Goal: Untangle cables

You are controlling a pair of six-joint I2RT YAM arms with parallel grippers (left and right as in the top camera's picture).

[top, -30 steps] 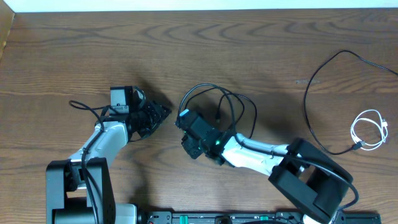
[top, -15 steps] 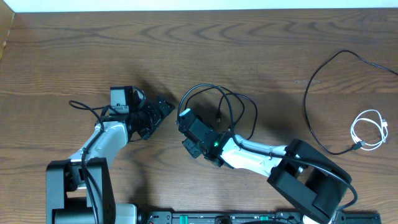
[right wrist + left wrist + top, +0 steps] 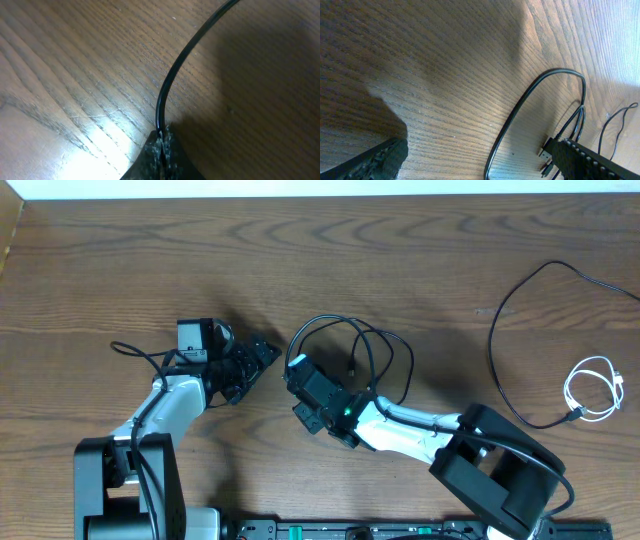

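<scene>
Closed within the last second, the right gripper (image 3: 161, 142) is pinched on the looped black cable (image 3: 175, 80) at centre, so a pull is judged ready. The left gripper (image 3: 262, 353) is spread wide, empty. The white cable (image 3: 592, 388) and long black cable (image 3: 497, 330) are left far right.

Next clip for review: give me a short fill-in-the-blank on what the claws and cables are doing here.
The right claw is ___ on the looped black cable.
The left claw stands ___, holding nothing.
The coiled cable at the far right of the overhead view is ___ in colour.
Missing words: shut; open; white.
</scene>
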